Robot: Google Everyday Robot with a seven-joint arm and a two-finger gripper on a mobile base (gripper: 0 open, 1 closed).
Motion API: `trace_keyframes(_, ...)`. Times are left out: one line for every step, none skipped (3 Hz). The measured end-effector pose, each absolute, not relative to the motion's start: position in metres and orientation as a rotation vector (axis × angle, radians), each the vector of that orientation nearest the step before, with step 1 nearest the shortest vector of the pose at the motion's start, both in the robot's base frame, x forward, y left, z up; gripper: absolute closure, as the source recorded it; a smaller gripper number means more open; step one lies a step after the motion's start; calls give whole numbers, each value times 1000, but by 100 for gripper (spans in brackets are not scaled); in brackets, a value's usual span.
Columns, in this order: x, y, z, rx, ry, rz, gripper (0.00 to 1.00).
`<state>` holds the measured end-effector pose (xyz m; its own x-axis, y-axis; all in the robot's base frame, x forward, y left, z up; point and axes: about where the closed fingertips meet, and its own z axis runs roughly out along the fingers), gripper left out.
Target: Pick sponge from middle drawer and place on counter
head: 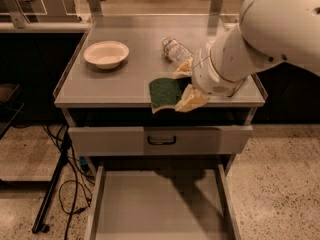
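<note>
Your claw (pixel 184 86) grips the dark green wavy-edged sponge (pixel 164 91) above the front edge of the flat grey metal counter (pixel 115 84). Below, the shallow grey metal middle drawer (pixel 155 204) stands open.

Layout: counter above, middle drawer open below.
Sponge (pixel 166 91) is held above the front edge of the counter (pixel 125 81), right of centre, between the fingers of the gripper (pixel 184 86), which reaches in from the right. Bowl (pixel 105 54) stands on the counter at left rear. Bottle (pixel 175 49) lies on the counter behind the gripper. Closed drawer front (pixel 110 140) is under the counter; the middle drawer (pixel 150 204) extends forward beneath it.
</note>
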<state>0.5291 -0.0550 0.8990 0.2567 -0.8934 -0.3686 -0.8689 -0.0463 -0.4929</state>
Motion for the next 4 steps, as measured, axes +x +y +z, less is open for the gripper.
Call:
trace_keyframes(532, -49, 899, -1909, 1581, -44, 100)
trace_keyframes(541, -34, 898, -1943, 1533, -30, 100)
trace_keyframes(578, -28, 896, -1948, 1525, 0, 100)
trace_keyframes(650, -24, 898, -1934, 1526, 34, 100)
